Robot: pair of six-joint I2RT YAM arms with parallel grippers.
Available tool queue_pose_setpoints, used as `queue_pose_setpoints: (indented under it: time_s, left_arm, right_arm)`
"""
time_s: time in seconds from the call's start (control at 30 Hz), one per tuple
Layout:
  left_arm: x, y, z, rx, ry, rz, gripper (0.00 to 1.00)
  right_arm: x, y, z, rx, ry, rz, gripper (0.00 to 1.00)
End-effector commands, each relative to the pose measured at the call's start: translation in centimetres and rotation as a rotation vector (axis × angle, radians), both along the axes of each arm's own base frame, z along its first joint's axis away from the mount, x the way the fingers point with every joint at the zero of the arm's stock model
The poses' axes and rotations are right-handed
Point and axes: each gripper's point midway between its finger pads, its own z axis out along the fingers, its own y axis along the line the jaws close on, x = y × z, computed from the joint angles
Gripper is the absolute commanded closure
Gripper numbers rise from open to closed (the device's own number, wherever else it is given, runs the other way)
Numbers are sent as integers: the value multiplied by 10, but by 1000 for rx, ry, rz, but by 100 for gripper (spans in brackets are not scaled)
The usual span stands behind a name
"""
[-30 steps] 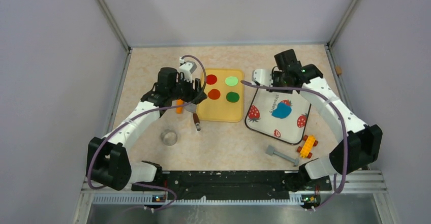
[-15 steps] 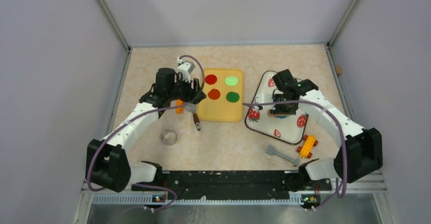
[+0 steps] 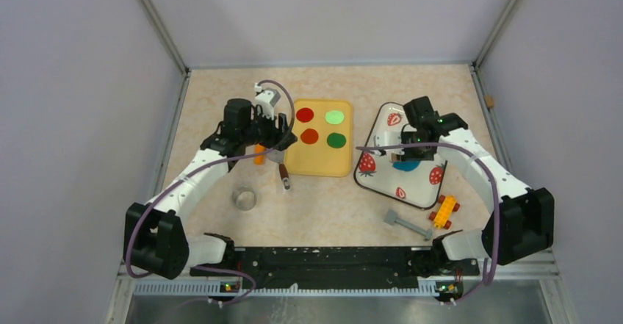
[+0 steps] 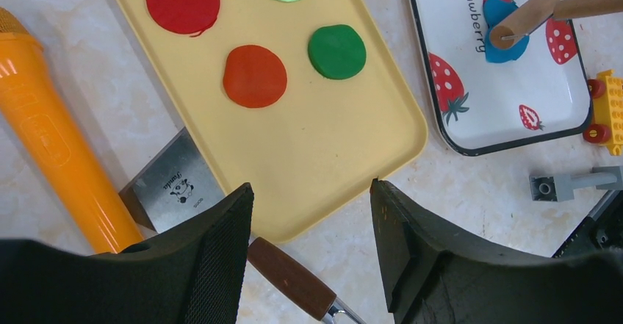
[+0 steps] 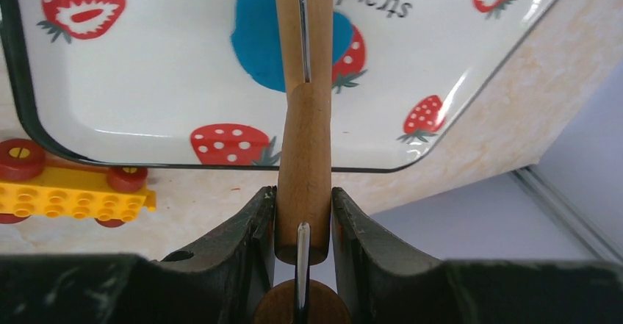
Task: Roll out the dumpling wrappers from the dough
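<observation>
The blue dough (image 3: 403, 166) lies as a flattened irregular patch on the white strawberry tray (image 3: 382, 177); it also shows in the right wrist view (image 5: 257, 37) and the left wrist view (image 4: 507, 51). My right gripper (image 5: 303, 206) is shut on the handle of a wooden rolling pin (image 5: 303, 155), and the roller (image 4: 529, 14) is above the dough. In the top view the right gripper (image 3: 413, 144) is over the tray. My left gripper (image 4: 310, 192) is open and empty above the left edge of the yellow tray (image 4: 323, 140). No clean round blue wrapper shows.
The yellow tray (image 3: 319, 164) holds red (image 3: 305, 114), light green (image 3: 335, 117), orange-red (image 3: 309, 136) and green (image 3: 336, 140) discs. A steel scraper (image 4: 173, 188) with a wooden handle and an orange toy (image 4: 51, 140) lie left of it. A metal cup (image 3: 245, 198), a yellow brick car (image 3: 444, 210) and a grey piece (image 3: 408, 225) lie nearer.
My right gripper has come from the tray's far edge down over the dough with the rolling pin, then shifted slightly back. The left arm has barely moved.
</observation>
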Motion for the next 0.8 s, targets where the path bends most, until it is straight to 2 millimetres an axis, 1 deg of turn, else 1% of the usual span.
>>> queue_pose_setpoints:
  time_s: [0.0, 0.03, 0.13, 0.2, 0.27, 0.33, 0.37, 0.4, 0.47, 0.5, 0.53, 0.63, 0.7, 0.77]
  left_arm:
    - [-2, 2, 11, -21, -44, 0, 37]
    - [-2, 3, 11, -20, -43, 1, 37]
    - [-1, 5, 9, -22, -39, 7, 37]
    - [0, 5, 8, -28, -38, 11, 37]
    - [1, 5, 8, -35, -37, 16, 37]
    - [1, 5, 8, -38, -34, 15, 37]
    - [0, 5, 8, -38, -34, 15, 37]
    - [0, 5, 8, -36, -31, 15, 37]
    - [0, 6, 9, -34, -31, 16, 37]
    - [-1, 6, 9, -34, -31, 17, 37]
    - [0, 7, 9, -34, -30, 19, 37]
    - [1, 7, 8, -35, -33, 21, 37]
    - [3, 7, 8, -36, -35, 22, 37]
    - [4, 7, 8, -38, -35, 24, 37]
  right_arm:
    - [-28, -6, -22, -1, 77, 62, 100]
    - [-45, -8, -30, -3, 140, 72, 100]
    - [-91, -11, -47, -10, 328, 89, 100]
    - [-115, -19, -60, -50, 421, 94, 100]
    - [-129, -25, -66, -71, 473, 107, 100]
    - [-135, -25, -68, -70, 496, 95, 100]
    - [-133, -24, -66, -66, 493, 84, 100]
    - [-128, -22, -62, -52, 468, 76, 100]
    - [-106, -14, -42, -25, 371, 63, 100]
    - [-89, -9, -28, -5, 303, 48, 100]
    - [-67, -4, -6, 14, 212, 33, 100]
    - [-21, 2, 37, 43, 30, -11, 100]
    - [1, 6, 50, 51, -39, -30, 100]
    - [16, 8, 54, 56, -87, -41, 100]
